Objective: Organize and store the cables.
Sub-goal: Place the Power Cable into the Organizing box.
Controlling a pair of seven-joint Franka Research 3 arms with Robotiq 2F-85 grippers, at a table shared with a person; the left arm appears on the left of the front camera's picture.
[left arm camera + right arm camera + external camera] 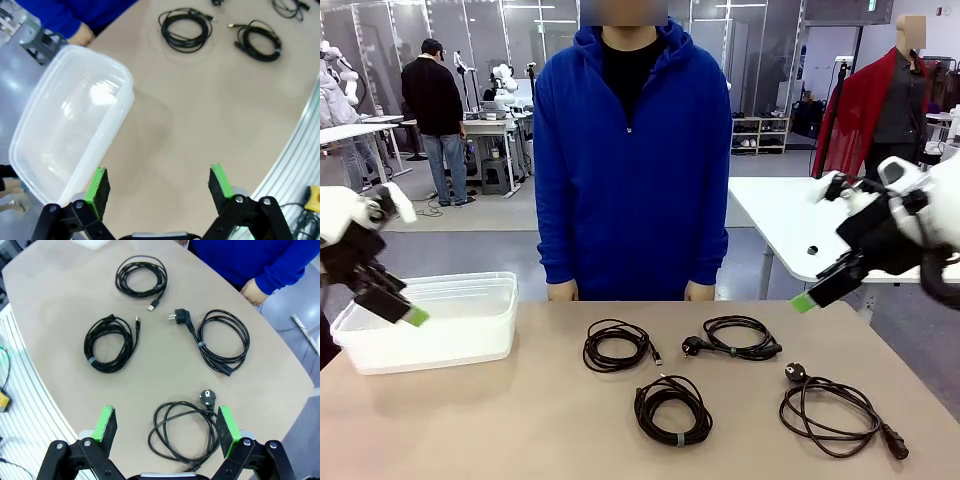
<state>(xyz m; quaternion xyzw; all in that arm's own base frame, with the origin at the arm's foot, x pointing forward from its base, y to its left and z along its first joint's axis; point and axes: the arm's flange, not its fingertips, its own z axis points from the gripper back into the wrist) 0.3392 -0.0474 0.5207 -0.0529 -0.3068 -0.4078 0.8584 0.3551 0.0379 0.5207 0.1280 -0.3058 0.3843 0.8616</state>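
Beige tabletop (520, 420) lies in front of you. At its left end sits a clear tub (430, 345), and your left hand (159, 185) hangs over the tub's near edge, fingers spread wide, holding nothing. From the middle rightward, well apart from the tub, lie the cables (141, 277): a far coil (617, 346), a banded near coil (672, 410), a plug-ended coil (738, 338) and a looser coil (830, 405). Your right hand (165, 425) hovers above that last one, fully open and empty.

The cables (91, 346) are black, and two have a pale band (90, 361). The table (520, 420) is plain beige. The bin (430, 345) is milky white, half clear. The person's hoodie (630, 180) is blue. The pads (97, 187) are bright green.
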